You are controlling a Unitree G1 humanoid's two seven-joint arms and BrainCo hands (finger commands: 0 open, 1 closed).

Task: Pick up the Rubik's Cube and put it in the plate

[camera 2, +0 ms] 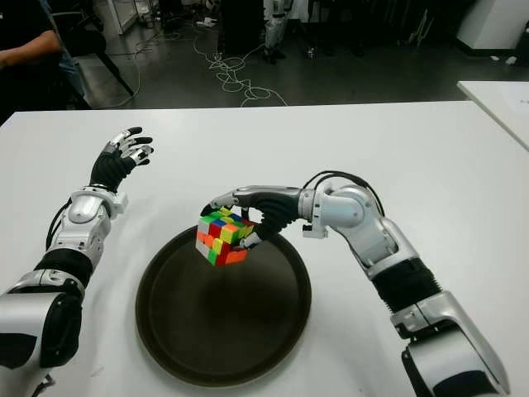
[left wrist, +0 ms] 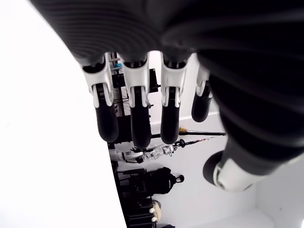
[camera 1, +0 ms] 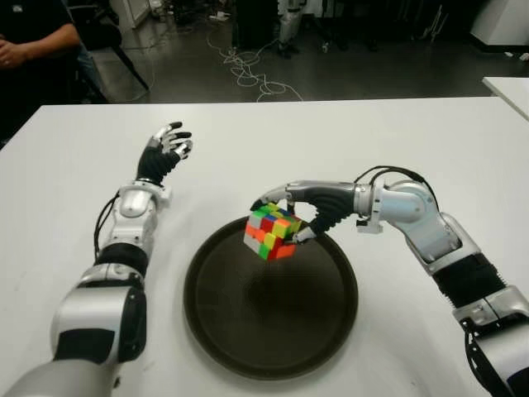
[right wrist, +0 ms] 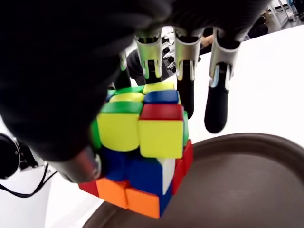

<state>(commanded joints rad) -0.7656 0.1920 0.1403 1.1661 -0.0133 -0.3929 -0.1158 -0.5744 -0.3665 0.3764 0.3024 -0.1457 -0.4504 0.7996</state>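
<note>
Rubik's Cube [camera 1: 272,232] time: we see the big white table [camera 1: 430,149], then the dark plate [camera 1: 273,318]. Our right hand [camera 1: 299,211] grips the cube above the plate's far edge. Next, we think, lower and let go. Left hand [camera 1: 168,149] waits open beside the plate

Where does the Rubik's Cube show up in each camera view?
Left eye: Rubik's Cube just left of centre, in the right hand.
Right eye: cube left of centre.
Left wrist: not in view.
Right wrist: centre, filling the middle.
Shared landmark: the dark plate beneath it.
</note>
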